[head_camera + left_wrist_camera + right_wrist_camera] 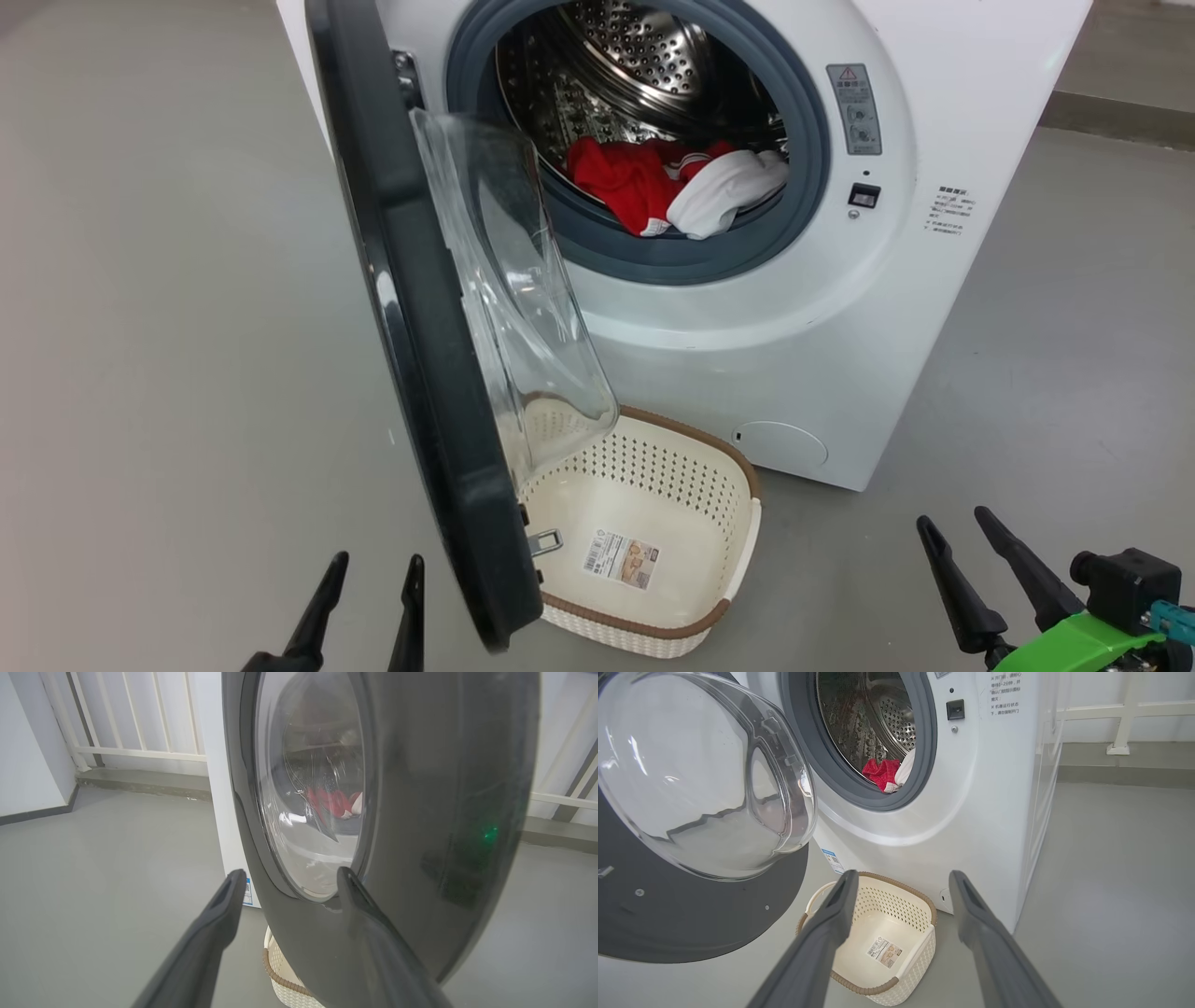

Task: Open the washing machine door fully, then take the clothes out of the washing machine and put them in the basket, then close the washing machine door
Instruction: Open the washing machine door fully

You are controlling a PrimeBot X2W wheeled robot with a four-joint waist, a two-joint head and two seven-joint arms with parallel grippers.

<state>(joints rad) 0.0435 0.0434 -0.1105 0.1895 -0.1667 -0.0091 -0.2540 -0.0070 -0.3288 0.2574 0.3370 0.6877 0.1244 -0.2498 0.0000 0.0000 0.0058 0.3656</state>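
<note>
Washing machine door (420, 373) open, centre; clothes (672, 187) (red, white) in drum (635, 56), upper centre; basket (653, 467) below; left fingers (322, 607), right fingers (948, 579) released

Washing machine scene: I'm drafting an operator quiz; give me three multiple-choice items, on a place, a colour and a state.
1. Where does the small cream perforated plastic basket stand?
A. On top of the washer
B. On the grey floor before the big white front-loading washing machine
C. Inside the drum
2. What colours are the soft fabric clothes in the perforated steel drum?
A. Red and white
B. Blue and grey
C. Green and black
3. How is the large round black-rimmed glass door?
A. Shut
B. Lying detached on the floor
C. Swung open on its hinge

Answers: 1 B, it sits at the washer's foot. 2 A, a red heap with a white panel. 3 C, it stands out from the front, drum exposed.
</note>
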